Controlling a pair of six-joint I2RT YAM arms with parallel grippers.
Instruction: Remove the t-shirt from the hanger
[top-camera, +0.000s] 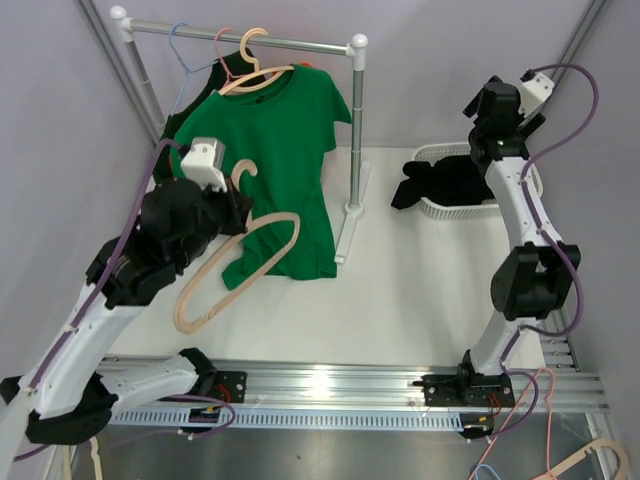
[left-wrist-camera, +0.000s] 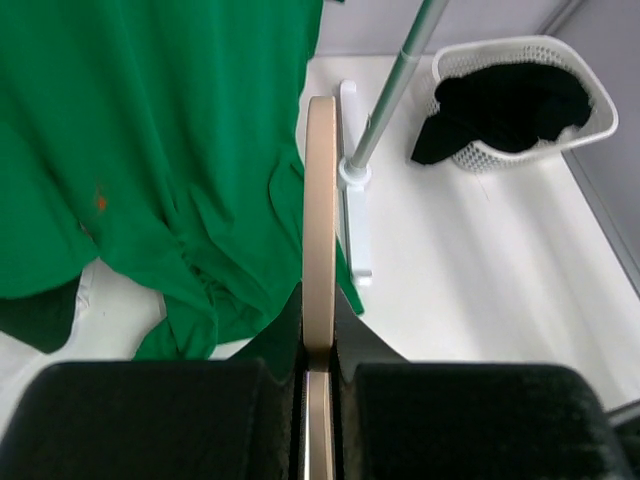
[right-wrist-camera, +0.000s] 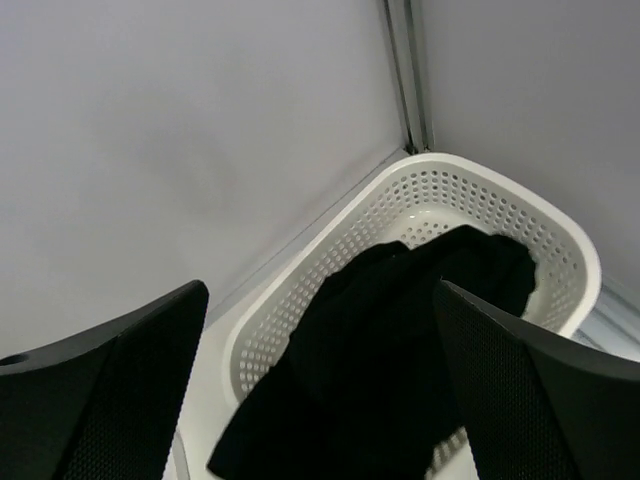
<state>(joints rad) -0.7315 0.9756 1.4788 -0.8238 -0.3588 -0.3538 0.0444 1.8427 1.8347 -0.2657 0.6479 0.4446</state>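
My left gripper (top-camera: 232, 215) is shut on a bare wooden hanger (top-camera: 250, 278), held low in front of the rack; in the left wrist view the hanger (left-wrist-camera: 320, 200) runs edge-on between the closed jaws of the left gripper (left-wrist-camera: 320, 340). A black t-shirt (top-camera: 445, 180) lies in a white basket (top-camera: 455, 210) at the back right, spilling over its left rim. My right gripper (top-camera: 487, 140) hovers above it. In the right wrist view the right gripper (right-wrist-camera: 318, 287) stands wide open, holding nothing, over the black t-shirt (right-wrist-camera: 390, 350).
A green t-shirt (top-camera: 280, 150) hangs on another wooden hanger (top-camera: 255, 72) from the rack rail, with a dark garment (top-camera: 230, 65) behind it. The rack's white pole (top-camera: 356, 130) and base stand mid-table. Thin wire hangers (top-camera: 185, 50) hang on the rail's left. The green t-shirt (left-wrist-camera: 130, 150) fills the upper left of the left wrist view.
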